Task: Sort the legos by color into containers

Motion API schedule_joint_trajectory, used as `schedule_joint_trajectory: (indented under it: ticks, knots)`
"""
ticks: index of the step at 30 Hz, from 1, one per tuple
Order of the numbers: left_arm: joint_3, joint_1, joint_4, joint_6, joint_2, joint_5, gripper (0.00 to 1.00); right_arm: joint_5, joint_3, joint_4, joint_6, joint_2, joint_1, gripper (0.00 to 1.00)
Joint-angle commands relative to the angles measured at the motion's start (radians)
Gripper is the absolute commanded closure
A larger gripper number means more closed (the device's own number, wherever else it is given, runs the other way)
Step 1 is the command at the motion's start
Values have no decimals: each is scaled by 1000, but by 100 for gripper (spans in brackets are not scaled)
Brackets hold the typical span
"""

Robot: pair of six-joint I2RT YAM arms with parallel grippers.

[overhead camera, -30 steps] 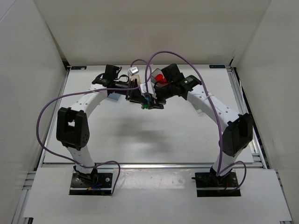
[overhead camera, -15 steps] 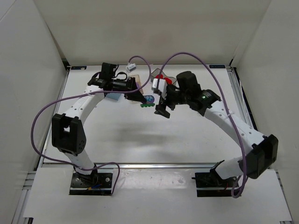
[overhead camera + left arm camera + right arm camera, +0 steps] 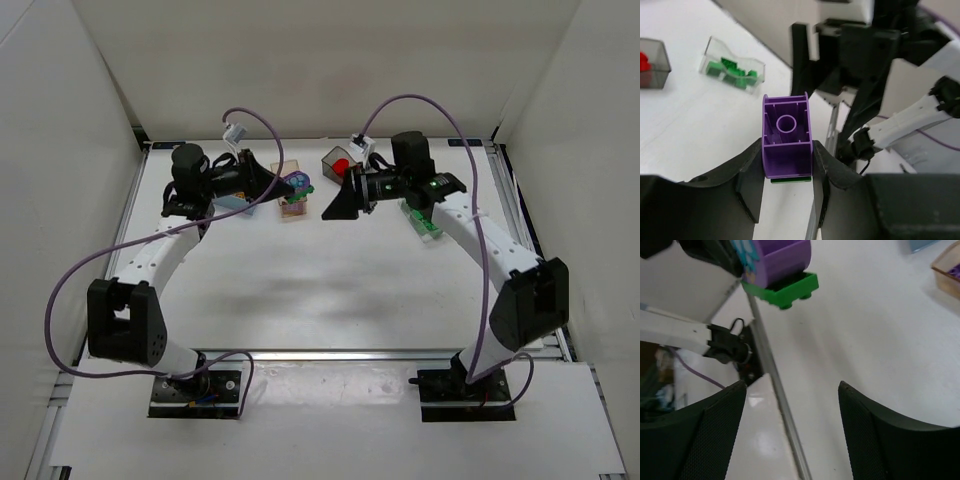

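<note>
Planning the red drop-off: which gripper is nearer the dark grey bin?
Right. The right gripper hovers open just on the near side of the dark grey bin. The left gripper is farther off to the bin's left, clamping a purple brick.

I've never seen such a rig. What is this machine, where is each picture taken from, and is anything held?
A left arm and a right arm, both white, are bolted at a white table's near edge, each ending in a two-finger gripper. One picture looks down from above; the other two come from wrist cameras. The left gripper is shut on a purple plastic brick with a green plate stuck on. The right gripper is open and empty. On the table sit a smoky grey bin holding red bricks, a clear bin of green bricks, a tan-orange bin and a light blue bin.
</note>
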Motion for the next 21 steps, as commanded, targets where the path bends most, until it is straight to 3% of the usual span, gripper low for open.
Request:
schedule_joint_trajectory:
  ticks: [1, 4, 5, 9, 21]
  knots:
    - [17, -3, 292, -252, 26, 46, 90, -187, 91, 192, 243, 60, 1, 23]
    - [43, -4, 457, -440, 104, 139, 90, -252, 148, 261, 277, 121, 7, 24]
    - [49, -4, 520, -575, 151, 158, 90, -283, 162, 290, 286, 131, 7, 24]
    - [75, -4, 914, -902, 267, 210, 90, -329, 170, 335, 303, 157, 7, 23]
    - [112, -3, 955, -961, 311, 230, 90, -345, 190, 268, 246, 203, -5, 24]
